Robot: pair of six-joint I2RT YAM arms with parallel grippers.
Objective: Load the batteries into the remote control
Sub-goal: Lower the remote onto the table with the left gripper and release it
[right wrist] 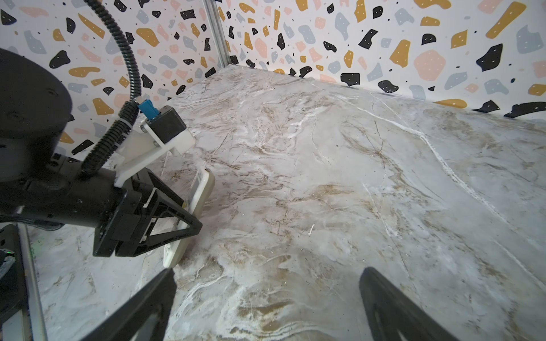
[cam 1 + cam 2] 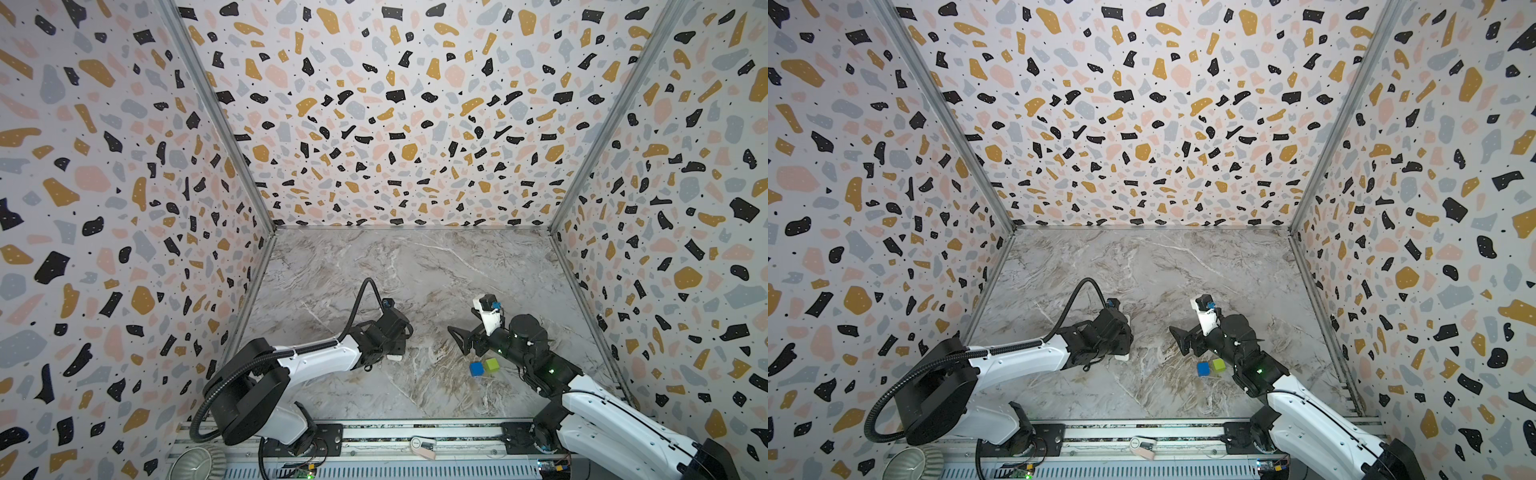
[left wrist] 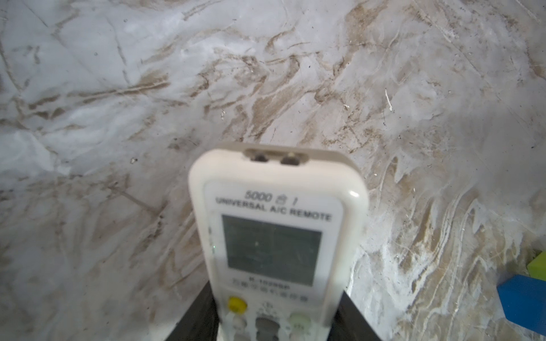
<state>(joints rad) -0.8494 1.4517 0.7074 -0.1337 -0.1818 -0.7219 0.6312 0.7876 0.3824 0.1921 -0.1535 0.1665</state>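
The remote control (image 3: 276,224) is held off to the left of the middle of the surface (image 2: 415,270), clamped between the left fingers (image 1: 193,228). They are clenched on its two long edges, below the grey screen (image 3: 271,249). In the left wrist view its front faces the camera, blurred but readable: the words "UNIVERSAL A/C REMOTE" above the screen, and a yellow button (image 3: 236,304) with other pale buttons beneath it. In the right wrist view the remote control stands tilted on end. Its screen end is raised and its other end is down at the surface, though whether that end touches cannot be told. In both top views only small white parts of it show from under the left arm's black wrist (image 2: 395,356) (image 2: 1122,356).

The right fingers (image 1: 384,301) are released and spread wide, with nothing between them. They point across the middle toward the left arm and hang above the surface, apart from the remote control (image 1: 204,189).

Close beside the right arm, on the side nearer the front rail, a blue cube (image 2: 477,368) and a green cube (image 2: 492,364) sit just beside each other on the surface. The surface has a grey and brown marble pattern, and speckled walls of black, ochre, pink and grey close it in on three sides.
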